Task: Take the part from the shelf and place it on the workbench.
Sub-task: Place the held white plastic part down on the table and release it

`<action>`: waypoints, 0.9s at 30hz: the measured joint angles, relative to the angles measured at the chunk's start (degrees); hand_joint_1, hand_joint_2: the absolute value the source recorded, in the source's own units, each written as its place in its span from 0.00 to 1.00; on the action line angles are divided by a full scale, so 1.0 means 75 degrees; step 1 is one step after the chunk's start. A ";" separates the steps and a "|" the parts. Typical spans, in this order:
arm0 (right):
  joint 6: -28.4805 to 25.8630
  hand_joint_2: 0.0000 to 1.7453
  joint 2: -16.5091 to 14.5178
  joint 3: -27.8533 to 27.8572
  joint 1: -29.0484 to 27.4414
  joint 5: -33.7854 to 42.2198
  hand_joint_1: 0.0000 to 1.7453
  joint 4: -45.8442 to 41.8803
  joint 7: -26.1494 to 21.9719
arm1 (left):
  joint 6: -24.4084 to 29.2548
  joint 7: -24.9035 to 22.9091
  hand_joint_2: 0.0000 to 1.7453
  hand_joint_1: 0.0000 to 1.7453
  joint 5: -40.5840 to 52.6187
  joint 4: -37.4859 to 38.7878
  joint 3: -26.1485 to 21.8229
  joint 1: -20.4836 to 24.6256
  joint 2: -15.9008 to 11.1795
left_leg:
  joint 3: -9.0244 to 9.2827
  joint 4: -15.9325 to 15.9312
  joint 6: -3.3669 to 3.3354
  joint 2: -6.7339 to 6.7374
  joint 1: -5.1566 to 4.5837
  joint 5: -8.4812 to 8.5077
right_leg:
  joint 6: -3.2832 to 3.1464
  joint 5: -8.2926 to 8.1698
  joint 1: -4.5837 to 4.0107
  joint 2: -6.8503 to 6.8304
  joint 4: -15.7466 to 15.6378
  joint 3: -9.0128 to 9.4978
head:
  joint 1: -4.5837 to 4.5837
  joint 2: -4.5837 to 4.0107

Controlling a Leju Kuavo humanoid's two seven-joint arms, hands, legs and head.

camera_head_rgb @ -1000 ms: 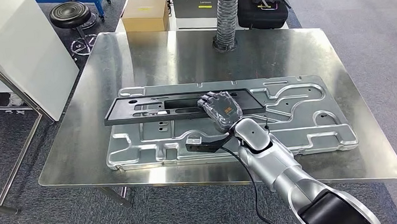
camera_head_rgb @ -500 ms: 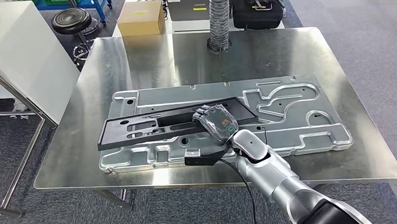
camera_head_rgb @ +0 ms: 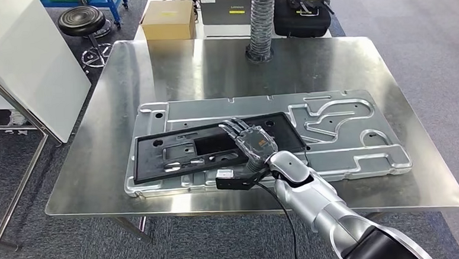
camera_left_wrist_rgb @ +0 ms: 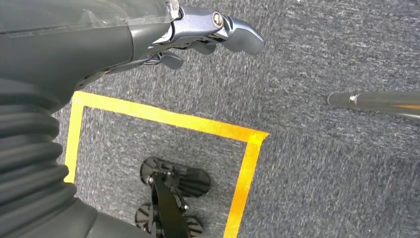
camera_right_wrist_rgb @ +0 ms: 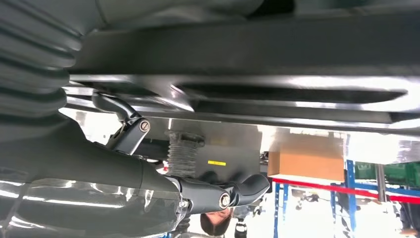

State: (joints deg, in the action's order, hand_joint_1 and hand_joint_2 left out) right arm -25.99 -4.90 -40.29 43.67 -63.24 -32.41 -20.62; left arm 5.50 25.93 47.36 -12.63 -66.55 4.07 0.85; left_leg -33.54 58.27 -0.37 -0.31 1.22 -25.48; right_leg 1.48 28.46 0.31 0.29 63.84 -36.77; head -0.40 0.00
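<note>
Steel bench (camera_head_rgb: 153,68) carries a grey panel (camera_head_rgb: 346,129); our black part (camera_head_rgb: 175,153) lies on it, our right hand (camera_head_rgb: 252,141) resting on top with fingers spread. Left hand (camera_left_wrist_rgb: 198,34) hangs empty, fingers loose. We judge it stiff, long, prone to swing: hold mid-length.

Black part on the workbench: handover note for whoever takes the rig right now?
Right hand: fingers spread flat on the black part; whether it grips, cannot tell.
Left hand: hangs over the carpet with yellow tape, holding nothing.
Black part lies skewed on the silver stamped panel, which sits on the workbench.
Done: part brought to the bench.
Left: release, lift the right hand clear.
</note>
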 joint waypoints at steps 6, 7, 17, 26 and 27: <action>0.0391 0.00 0.0003 0.0267 0.0024 0.1602 0.00 0.0022 -0.0835 | 0.0061 0.0036 0.00 0.00 0.0015 0.0000 -0.0011 -0.0010 0.0001 | -0.0011 0.0006 -0.0028 -0.0007 -0.0045 0.0009 | -0.0049 0.0071 -0.0017 -0.0002 0.0748 -0.0333 | -0.0019 0.0000; 0.0539 0.00 0.0004 0.0423 0.0018 0.2186 0.00 -0.0078 -0.1129 | 0.0067 0.0042 0.00 0.00 0.0015 0.0001 -0.0014 -0.0008 0.0017 | -0.0004 0.0006 -0.0023 -0.0008 -0.0059 0.0006 | -0.0119 -0.0168 -0.0043 -0.0005 0.0155 -0.0045 | -0.0015 0.0000; 0.2287 0.00 0.0304 0.2558 -0.1073 0.8135 0.00 -0.4288 -0.2079 | 0.0154 0.0175 0.00 0.00 -0.0040 0.0004 -0.0138 -0.0062 0.0079 | -0.0684 0.1542 0.0265 0.0003 -0.0064 -0.0895 | -0.0373 -0.0522 -0.0015 -0.0079 -0.1003 0.0492 | 0.0085 -0.0001; 0.1759 0.00 0.0639 0.4182 -0.2440 0.9029 0.00 -0.8172 -0.2452 | 0.0270 0.0321 0.00 0.00 -0.0174 0.0004 -0.0366 -0.0122 0.0087 | -0.0009 0.0086 0.0172 -0.0010 -0.0031 -0.0103 | -0.0151 -0.0313 -0.0047 -0.0034 -0.0756 0.0470 | 0.0112 -0.0001; 0.1575 0.00 0.0648 0.4306 -0.2625 0.8949 0.00 -0.8509 -0.2463 | 0.0289 0.0342 0.00 0.00 -0.0185 0.0005 -0.0398 -0.0130 0.0093 | -0.0020 0.0085 0.0112 -0.0009 -0.0027 -0.0091 | -0.0113 -0.0319 -0.0041 -0.0033 -0.0758 0.0469 | 0.0113 0.0000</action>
State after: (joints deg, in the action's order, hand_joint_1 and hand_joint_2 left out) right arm -14.17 -0.03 -8.00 23.99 3.87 -96.23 -39.09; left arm 7.67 28.50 45.98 -12.60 -69.54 3.10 1.55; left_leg -33.69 58.90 0.47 -0.38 1.01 -26.16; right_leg 0.63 26.06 0.01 0.04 58.16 -33.25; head 0.44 0.00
